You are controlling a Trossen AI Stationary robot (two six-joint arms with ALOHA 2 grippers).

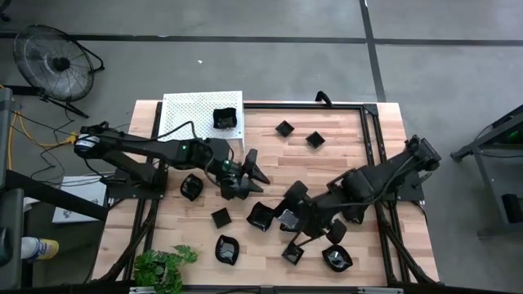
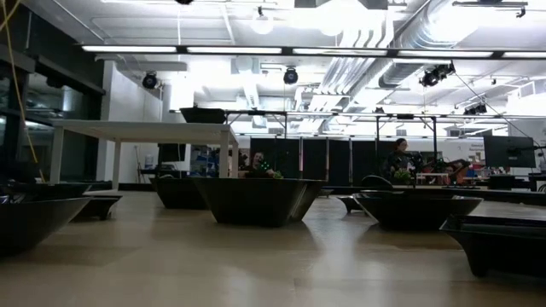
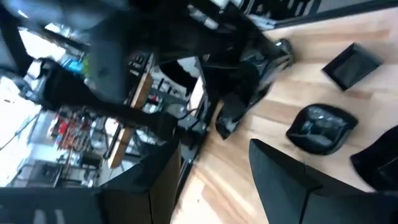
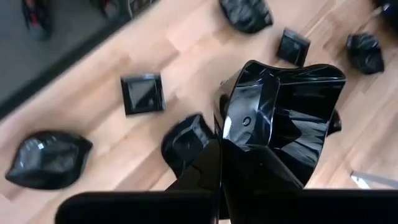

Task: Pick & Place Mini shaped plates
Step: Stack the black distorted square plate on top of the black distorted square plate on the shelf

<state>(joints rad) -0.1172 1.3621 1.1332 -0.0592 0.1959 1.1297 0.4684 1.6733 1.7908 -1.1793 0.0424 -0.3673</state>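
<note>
Glossy black and close against my right wrist camera, a wavy-edged plate (image 4: 283, 118) sits clamped between my right fingers (image 4: 211, 168), which are pressed together on its rim so that the dish stands up past the fingertips, above the wooden counter (image 1: 270, 155).

Going from left to right across the counter: a white perforated shelf (image 1: 192, 110) stands at the back left corner with one black plate (image 1: 225, 119) on its right part. My left arm reaches in from the left edge, and my left fingers (image 1: 245, 173) are partly open over bare wood near the middle, holding nothing. A plate (image 1: 191, 187) lies to the left of them beside the arm, a small square one (image 1: 221, 217) lies nearer the front, and a rounded one (image 1: 226, 249) nearer the front edge still. Two small square plates (image 1: 283, 128) lie well apart from my fingers at the back centre. A larger plate (image 1: 261, 217) rests between my two grippers. My right gripper (image 1: 290, 219) is raised over the front centre above a cluster of dishes, with one plate (image 1: 337, 259) near the front right. A green plant (image 1: 163, 268) sits at the front left corner.
</note>
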